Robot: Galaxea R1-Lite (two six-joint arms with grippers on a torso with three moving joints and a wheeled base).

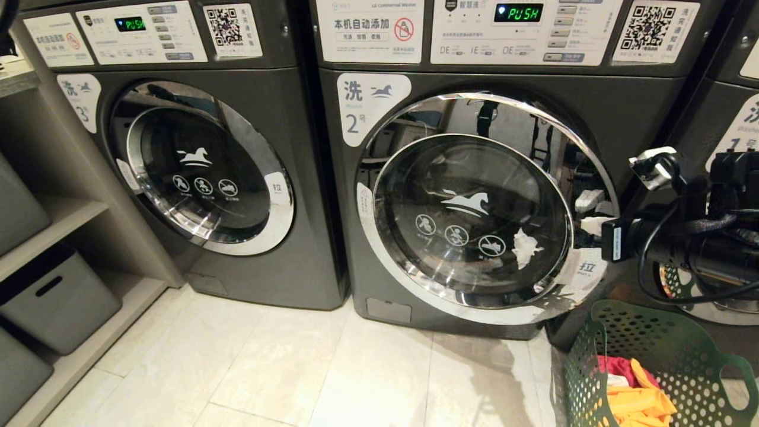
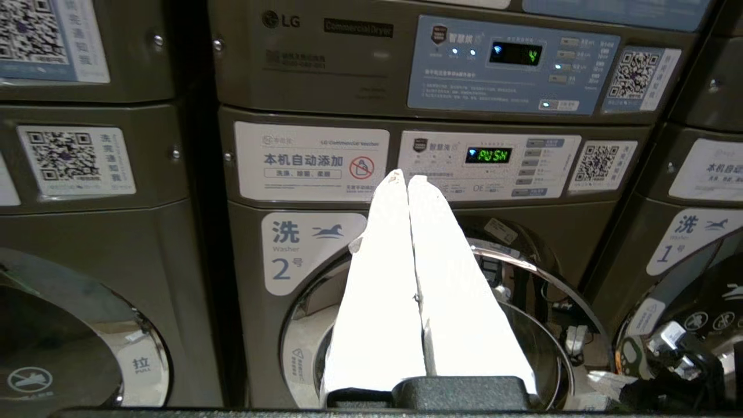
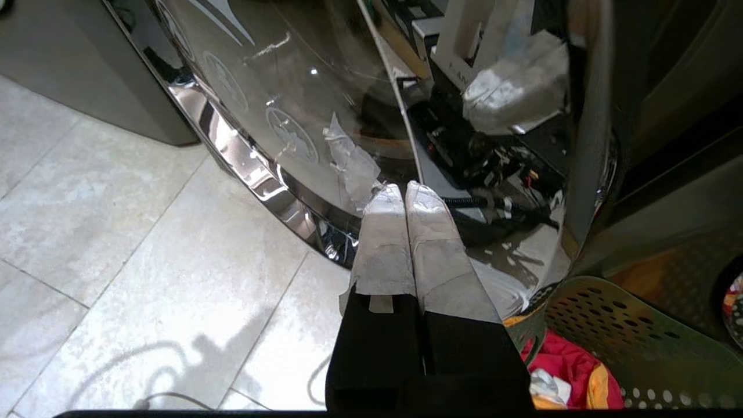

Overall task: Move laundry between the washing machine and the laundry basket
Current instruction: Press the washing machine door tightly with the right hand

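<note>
**Door ajar, basket loaded, both grippers closed and empty**

The washing machine marked 2 stands in the middle of the row, its round chrome-rimmed door still slightly ajar. The washer marked 3 sits just beside it on the left, and the washer marked 1 on the right, partly hidden behind the right arm. Grey storage bins sit on open shelves at the far left.

The laundry basket rests on the tiled floor at the lower right, just beside the door's rim. The laundry lies inside it: red-pink cloth beneath orange-yellow folds, with a bit of white showing in the right wrist view.

The right gripper hangs close to the lower edge of the door glass, above the floor beside the basket; its fingers are pressed together with nothing between them. The left gripper is raised before the washer's control panel, fingers likewise pressed together and empty. The right arm and its cables cross in front of the door's right edge.
</note>
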